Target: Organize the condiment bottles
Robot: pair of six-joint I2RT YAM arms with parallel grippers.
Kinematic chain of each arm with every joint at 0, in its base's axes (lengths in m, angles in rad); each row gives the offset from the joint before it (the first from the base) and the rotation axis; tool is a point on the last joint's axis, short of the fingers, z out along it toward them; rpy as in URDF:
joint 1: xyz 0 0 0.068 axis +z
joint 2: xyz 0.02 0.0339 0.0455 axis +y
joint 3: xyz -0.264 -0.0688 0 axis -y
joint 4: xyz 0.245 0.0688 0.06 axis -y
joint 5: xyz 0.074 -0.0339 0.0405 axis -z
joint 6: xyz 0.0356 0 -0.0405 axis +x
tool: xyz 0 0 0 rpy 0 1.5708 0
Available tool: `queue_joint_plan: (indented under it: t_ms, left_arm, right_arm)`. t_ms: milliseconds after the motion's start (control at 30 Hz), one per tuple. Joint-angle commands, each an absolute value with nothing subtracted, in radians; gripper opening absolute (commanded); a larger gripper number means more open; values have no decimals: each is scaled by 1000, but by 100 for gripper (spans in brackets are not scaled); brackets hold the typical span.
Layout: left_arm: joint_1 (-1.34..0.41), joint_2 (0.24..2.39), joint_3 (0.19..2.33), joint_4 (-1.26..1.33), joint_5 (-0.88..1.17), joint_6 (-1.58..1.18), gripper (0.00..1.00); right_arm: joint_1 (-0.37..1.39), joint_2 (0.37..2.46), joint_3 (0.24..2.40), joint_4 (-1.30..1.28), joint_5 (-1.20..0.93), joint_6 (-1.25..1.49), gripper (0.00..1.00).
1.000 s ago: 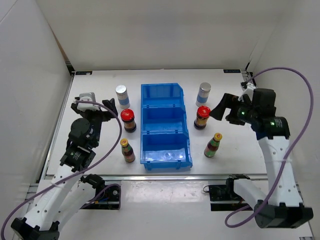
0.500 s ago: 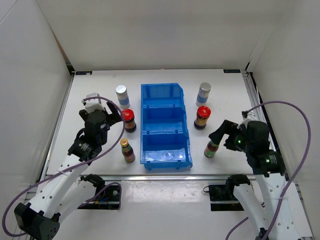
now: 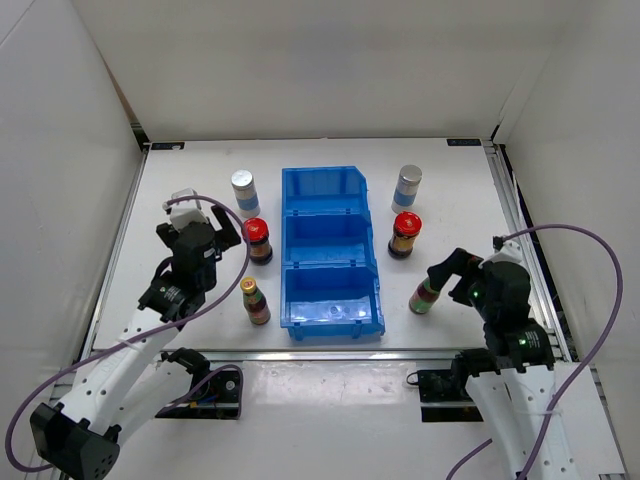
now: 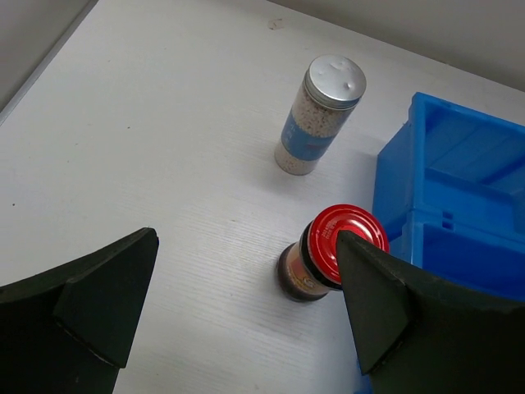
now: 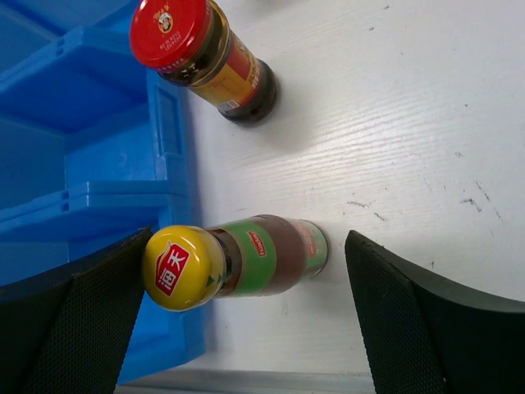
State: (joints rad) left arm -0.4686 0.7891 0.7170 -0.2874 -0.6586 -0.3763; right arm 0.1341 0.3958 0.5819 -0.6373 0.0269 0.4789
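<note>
**Operator:** Describe the surface and the obstructions.

**Technician:** A white table [image 3: 190, 175] sits inside white walls [image 3: 300, 70]. A blue compartment bin [image 3: 331, 250] occupies the centre, with its long axis running from 12 to 6 o'clock. It stands between two rows. At its 9 o'clock side, far to near, are the left silver-lid bottle [image 3: 244, 192], left red-cap jar [image 3: 257, 240] and left yellow-cap bottle [image 3: 254, 300]. At its 3 o'clock side are the right silver-lid bottle [image 3: 407, 187], right red-cap jar [image 3: 405, 234] and right yellow-cap bottle [image 3: 426, 292].

**Operator:** State of the end effectors?

**Technician:** The left gripper [image 4: 246, 242] has its jaws spread wide and holds nothing. It is just beside the left red-cap jar, at the jar's 9 o'clock. The right gripper [image 5: 246, 246] also has its jaws spread wide and holds nothing. It is at 3 o'clock of the right yellow-cap bottle, and its wrist view frames that bottle between the fingers without contact.

**Operator:** Anything obscured?

**Technician:** In the left wrist view a finger covers part of the left red-cap jar, and contact there cannot be determined. Both wrist views cut the bin off.

**Operator:** Orientation?

**Technician:** All six stand upright, with long axes vertical and caps up.
</note>
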Motion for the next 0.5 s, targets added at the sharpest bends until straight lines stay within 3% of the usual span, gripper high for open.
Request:
queue_joint_plan:
  t_ms: [0, 133, 333, 467]
  left_arm:
    - [-472, 778, 712, -288, -704, -394, 100]
    - [-472, 788, 712, -288, -713, -394, 100]
    - [-472, 788, 703, -288, -713, -394, 100]
    - [-472, 798, 703, -288, -724, -394, 100]
  right_arm:
    - [138, 386, 558, -540, 34, 445, 98]
    - [147, 387, 546, -531, 34, 414, 98]
    - [147, 460, 512, -472, -11, 402, 88]
    - [202, 485, 494, -445, 55, 402, 86]
